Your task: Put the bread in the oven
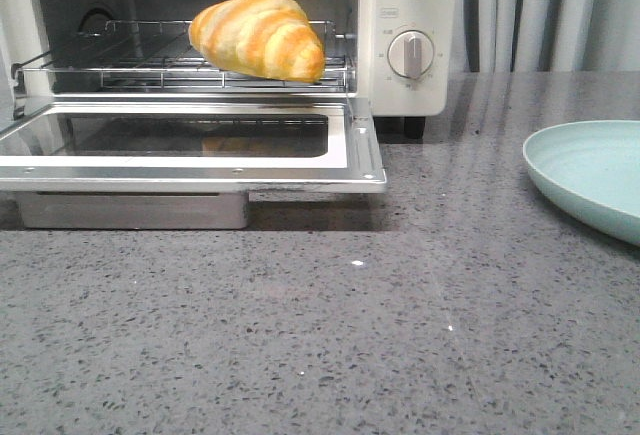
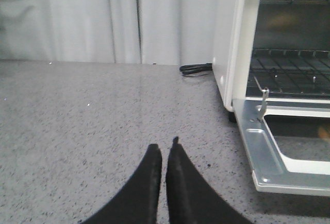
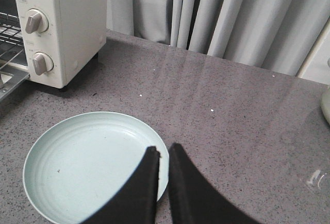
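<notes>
The bread, a glossy golden-orange croissant with pale stripes, lies on the wire rack inside the cream-white oven. The oven's glass door hangs dropped open toward me. No gripper shows in the front view. In the left wrist view my left gripper is shut and empty over the bare counter, left of the oven. In the right wrist view my right gripper is shut and empty above the edge of the plate, to the right of the oven.
A pale green plate sits on the counter at the right. The open door juts out over the grey speckled counter. A black power cord lies behind the oven's left side. Grey curtains hang at the back.
</notes>
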Tool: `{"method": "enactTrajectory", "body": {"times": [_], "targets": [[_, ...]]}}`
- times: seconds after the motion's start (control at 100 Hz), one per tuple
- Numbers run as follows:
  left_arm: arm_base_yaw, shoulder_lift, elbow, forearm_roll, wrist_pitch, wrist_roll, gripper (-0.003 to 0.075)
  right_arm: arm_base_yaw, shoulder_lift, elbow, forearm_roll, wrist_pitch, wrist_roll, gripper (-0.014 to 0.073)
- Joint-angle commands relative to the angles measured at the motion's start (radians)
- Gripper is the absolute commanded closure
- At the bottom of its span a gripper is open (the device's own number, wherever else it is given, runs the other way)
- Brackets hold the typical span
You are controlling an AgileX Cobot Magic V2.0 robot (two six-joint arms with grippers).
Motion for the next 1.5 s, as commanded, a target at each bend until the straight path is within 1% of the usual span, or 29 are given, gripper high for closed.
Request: {"method": "enactTrajectory", "body": {"times": [0.0,0.04,0.14,0.21,0.3,0.47,1.49], "targets": [[-0.047,-0.032,-0.028,0.043,-0.108,-0.017,0.074,0.0,0.018,-0.017,-0.04,-0.065,0.005,0.0578],[-0.062,-0.032,-0.022,0.056,-0.113,-0.017,0.074,0.0,0.018,-0.017,-0.04,-0.065,0.005,0.0578],[-0.072,-0.032,0.013,0.06,-0.174,-0.023,0.074,0.0,0.018,-0.017,-0.04,-0.065,0.005,0.0578],[-0.072,-0.032,0.045,0.061,-0.216,-0.059,0.074,0.0,0.018,-0.017,-0.04,-0.065,0.005,0.0578],[-0.074,-0.032,0.07,0.069,-0.237,-0.095,0.074,0.0,0.018,-0.017,-0.04,-0.065,0.005,0.0578],[-0.074,-0.032,0.07,0.099,-0.239,-0.099,0.074,0.0,0.018,-0.017,-0.04,-0.065,0.005,0.0578],[-0.074,-0.032,0.07,0.1,-0.236,-0.099,0.074,0.0,0.018,-0.017,-0.04,-0.065,0.005,0.0578]]}}
